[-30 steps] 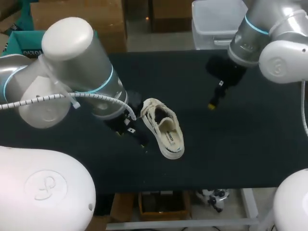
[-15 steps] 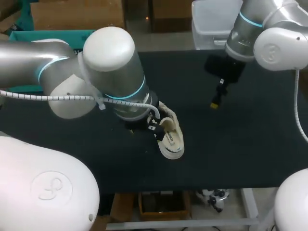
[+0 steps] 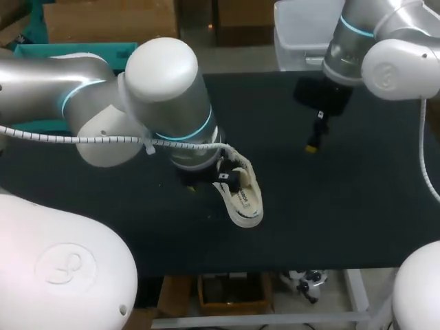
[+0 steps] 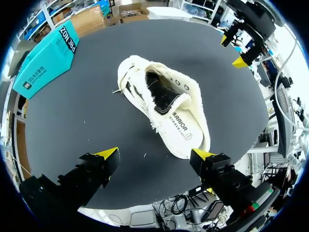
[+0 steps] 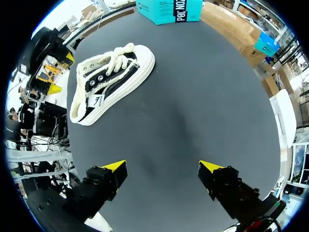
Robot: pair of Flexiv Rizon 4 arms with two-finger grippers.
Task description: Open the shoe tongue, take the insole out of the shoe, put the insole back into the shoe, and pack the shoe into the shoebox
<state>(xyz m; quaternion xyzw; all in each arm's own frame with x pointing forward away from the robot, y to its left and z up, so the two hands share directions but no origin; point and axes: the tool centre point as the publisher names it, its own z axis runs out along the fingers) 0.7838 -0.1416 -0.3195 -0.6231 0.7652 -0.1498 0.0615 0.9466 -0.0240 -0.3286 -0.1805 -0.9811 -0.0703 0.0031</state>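
Left gripper (image 4: 155, 154): fingers spread wide, nothing held. It hangs low over the shoe (image 4: 164, 106), which lies straight ahead of it and in line with the gap between the fingers. The heel end is nearest, just beside one yellow tip; can't tell if they touch. The toe points away from the gripper. In the head view the shoe's long axis runs on a slant, heel toward the near edge of the worktop (image 3: 344, 220), toe tucked under the left arm's wrist.

Right gripper (image 5: 162, 166): also spread and empty, over bare worktop. The shoe is ahead of it and off to one side, well apart. Left arm is clearly the nearer one, so the first grab is likely its job.

Shoe look: low cream canvas sneaker, upright on its sole, frayed fuzzy edges round the opening, metal eyelets, loose cream laces bunched at the toe end. Dark lining shows down the throat. Ribbed pale rubber runs round the sole. Soft upper, probably gives under a pinch.

Insole (image 4: 182, 131): pale with dark print, flat inside the heel, not out. Can't pick out the tongue clearly, so likely the tongue-opening step is the one in hand.

Shoebox (image 4: 46, 60): teal, at the worktop's far edge, beyond the toe and off to one side, well apart from both grippers. Can't tell if its lid is open.
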